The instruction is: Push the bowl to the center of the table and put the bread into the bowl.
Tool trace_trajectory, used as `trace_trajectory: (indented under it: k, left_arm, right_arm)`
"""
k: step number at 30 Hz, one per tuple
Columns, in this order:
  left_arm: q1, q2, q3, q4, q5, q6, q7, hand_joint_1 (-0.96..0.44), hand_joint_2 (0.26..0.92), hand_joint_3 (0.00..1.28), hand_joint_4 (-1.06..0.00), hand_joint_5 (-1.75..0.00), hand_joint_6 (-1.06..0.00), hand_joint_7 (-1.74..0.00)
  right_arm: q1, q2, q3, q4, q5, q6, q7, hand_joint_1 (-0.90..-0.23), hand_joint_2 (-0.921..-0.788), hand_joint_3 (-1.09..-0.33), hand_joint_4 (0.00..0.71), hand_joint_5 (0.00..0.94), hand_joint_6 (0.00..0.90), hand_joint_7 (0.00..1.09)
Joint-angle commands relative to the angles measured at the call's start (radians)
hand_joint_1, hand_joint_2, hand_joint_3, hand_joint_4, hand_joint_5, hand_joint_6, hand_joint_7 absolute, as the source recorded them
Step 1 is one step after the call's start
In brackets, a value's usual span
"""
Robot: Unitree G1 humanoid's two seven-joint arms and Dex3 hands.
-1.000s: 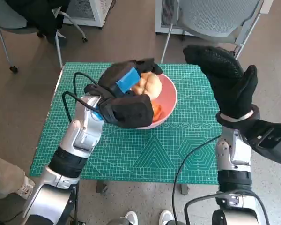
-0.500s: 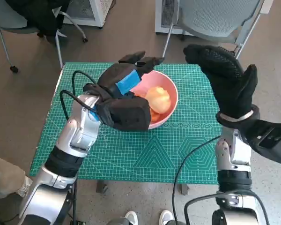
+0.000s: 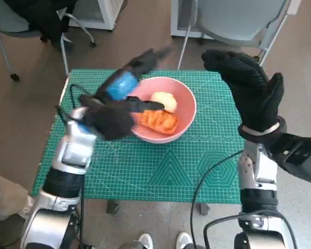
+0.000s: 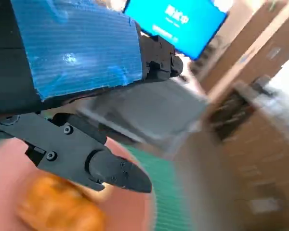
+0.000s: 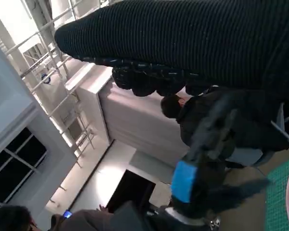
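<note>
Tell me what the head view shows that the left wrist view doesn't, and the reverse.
Only the head view: the whole green mat, the whole pink bowl holding pale bread beside an orange piece, and the raised right hand. Only the left wrist view: a blurred bright blue screen in the background. Both: the left hand, holding nothing, above the bowl's rim.

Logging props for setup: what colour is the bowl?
Pink; the bowl shows best in the head view.

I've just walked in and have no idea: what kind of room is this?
Probably an office or lab. A green cutting mat covers a small table, wheeled office chairs stand on the brown floor, and a blue screen glows nearby.
</note>
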Motion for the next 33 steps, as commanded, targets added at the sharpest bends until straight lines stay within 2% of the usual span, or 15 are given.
trace_trajectory:
  k: [1,8,18,24,26,28,33]
  left_arm:
    - [0.069,-0.047,0.104,0.002,-0.2,-0.11,-0.055,-0.68,0.92,0.18,0.0,0.0,-0.11,-0.06]
    - [0.158,-0.106,0.179,-0.085,-0.379,-0.166,-0.077,-0.68,0.921,0.29,0.0,0.0,-0.16,-0.08]
    - [0.242,-0.146,0.197,-0.178,-0.452,-0.236,-0.089,-0.7,0.921,0.35,-0.08,-0.03,-0.21,-0.11]
    - [0.265,-0.156,0.188,-0.188,-0.457,-0.282,-0.103,-0.69,0.921,0.39,-0.08,-0.02,-0.17,-0.1]
    - [0.27,-0.158,0.183,-0.191,-0.457,-0.287,-0.108,-0.69,0.921,0.4,-0.08,-0.01,-0.08,-0.25]
    - [0.274,-0.159,0.179,-0.192,-0.458,-0.29,-0.113,-0.68,0.921,0.4,-0.07,-0.01,-0.04,-0.33]
    - [0.275,-0.165,0.18,-0.187,-0.465,-0.3,-0.123,-0.65,0.921,0.41,-0.06,0.0,-0.01,-0.39]
  right_arm:
    - [0.043,0.0,0.006,-0.044,-0.001,0.02,-0.009,-0.708,-0.921,-0.785,0.061,0.002,0.0,0.24]
    - [0.069,0.004,0.016,-0.136,0.006,0.05,-0.028,-0.702,-0.921,-0.785,0.063,0.002,0.008,0.25]
    - [0.072,0.02,0.033,-0.182,0.006,0.038,-0.022,-0.697,-0.921,-0.784,0.057,0.001,0.01,0.25]
    - [0.048,0.017,0.03,-0.138,0.017,-0.01,0.013,-0.693,-0.921,-0.784,0.038,0.0,0.009,0.26]
    - [0.039,0.016,0.029,-0.119,0.02,-0.028,0.026,-0.69,-0.921,-0.787,0.034,0.0,0.008,0.26]
    - [0.031,0.015,0.028,-0.1,0.022,-0.046,0.039,-0.686,-0.921,-0.79,0.032,0.0,0.008,0.26]
    - [0.022,0.017,0.029,-0.065,0.019,-0.087,0.059,-0.68,-0.921,-0.804,0.029,0.0,0.005,0.26]
